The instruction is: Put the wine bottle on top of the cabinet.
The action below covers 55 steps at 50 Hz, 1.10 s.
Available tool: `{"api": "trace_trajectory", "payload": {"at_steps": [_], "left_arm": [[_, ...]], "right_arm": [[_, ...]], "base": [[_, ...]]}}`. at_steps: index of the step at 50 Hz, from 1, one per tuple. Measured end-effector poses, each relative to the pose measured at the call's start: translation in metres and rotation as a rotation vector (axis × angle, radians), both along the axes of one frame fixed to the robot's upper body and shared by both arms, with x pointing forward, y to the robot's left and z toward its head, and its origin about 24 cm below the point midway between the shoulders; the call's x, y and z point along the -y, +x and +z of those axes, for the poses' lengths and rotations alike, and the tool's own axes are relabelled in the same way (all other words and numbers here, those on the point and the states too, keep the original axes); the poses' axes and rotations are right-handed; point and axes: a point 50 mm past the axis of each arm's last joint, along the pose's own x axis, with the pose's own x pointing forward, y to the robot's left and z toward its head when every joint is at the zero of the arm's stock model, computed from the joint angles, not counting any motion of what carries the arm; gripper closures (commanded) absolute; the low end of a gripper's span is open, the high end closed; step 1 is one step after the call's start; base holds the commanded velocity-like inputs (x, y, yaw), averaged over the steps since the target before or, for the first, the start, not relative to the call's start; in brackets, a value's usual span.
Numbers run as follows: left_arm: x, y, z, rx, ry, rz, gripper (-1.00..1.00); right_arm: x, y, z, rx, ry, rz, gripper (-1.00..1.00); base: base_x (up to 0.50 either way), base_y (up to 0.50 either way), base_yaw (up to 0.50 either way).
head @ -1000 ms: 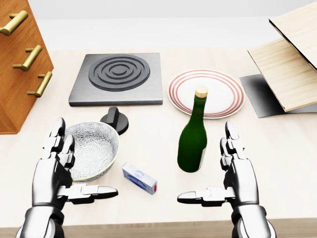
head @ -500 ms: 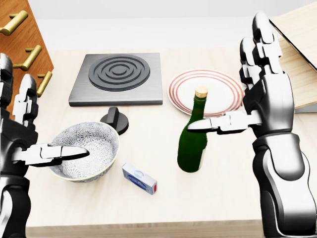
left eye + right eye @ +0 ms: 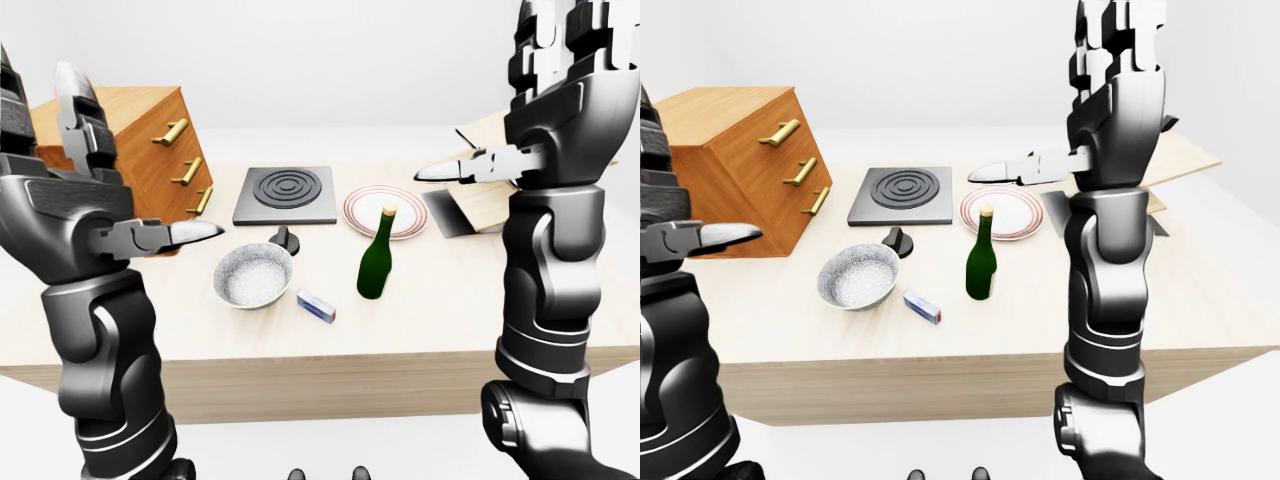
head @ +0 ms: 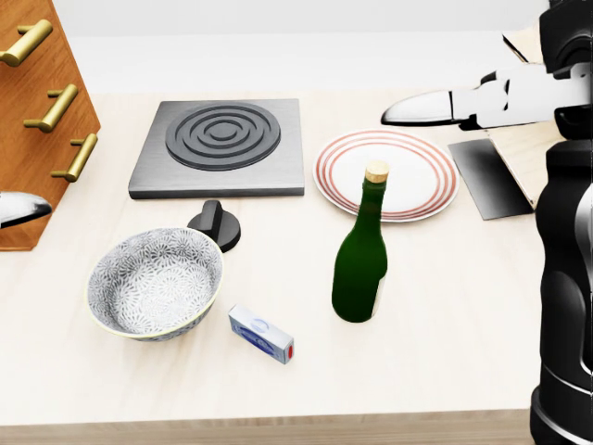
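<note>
The green wine bottle with a cork stands upright on the table, below the striped plate in the head view. The wooden cabinet with brass handles sits at the table's left end, its flat top bare. My left hand is raised high at the left, fingers spread open, holding nothing. My right hand is raised high at the right, well above the bottle and also open and empty. In the head view its thumb shows above the plate, and its dark forearm along the right edge.
A patterned bowl, a black knob and a small blue-white box lie left of the bottle. A grey hob and striped plate lie above. Wooden boards and a dark slab sit at the right.
Both hands have risen from low over the table's near edge to head height, mostly leaving the head view. The bottle and the other things have not moved.
</note>
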Motion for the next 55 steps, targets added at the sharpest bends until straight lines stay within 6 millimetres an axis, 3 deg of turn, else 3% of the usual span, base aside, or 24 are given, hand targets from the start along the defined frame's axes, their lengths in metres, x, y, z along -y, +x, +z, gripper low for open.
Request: {"api": "trace_trajectory", "payload": {"at_steps": [4, 12, 30, 40, 55], "left_arm": [[-0.002, -0.009, 0.012, 0.063, -0.013, -0.001, -1.0], [-0.002, -0.019, 0.019, 0.106, -0.017, -0.009, -1.0], [-0.003, -0.024, 0.024, 0.134, -0.022, -0.012, -1.0], [-0.003, -0.025, 0.025, 0.139, -0.024, -0.012, -1.0], [-0.004, -0.023, 0.021, 0.119, -0.019, -0.006, -1.0]], "right_arm": [[-0.001, -0.004, 0.009, 0.037, -0.003, 0.003, -1.0], [-0.001, -0.008, 0.018, 0.074, -0.005, 0.008, -1.0], [0.001, -0.008, 0.021, 0.083, -0.002, 0.005, -1.0], [0.001, -0.008, 0.018, 0.076, -0.03, -0.007, -1.0], [-0.007, -0.009, 0.013, 0.066, -0.162, -0.042, -1.0]], "base": [[0.27, 0.0, 0.0], [0.5, 0.0, 0.0], [0.5, 0.0, 0.0], [0.01, 0.02, 0.0], [0.0, 0.5, 0.0]]}}
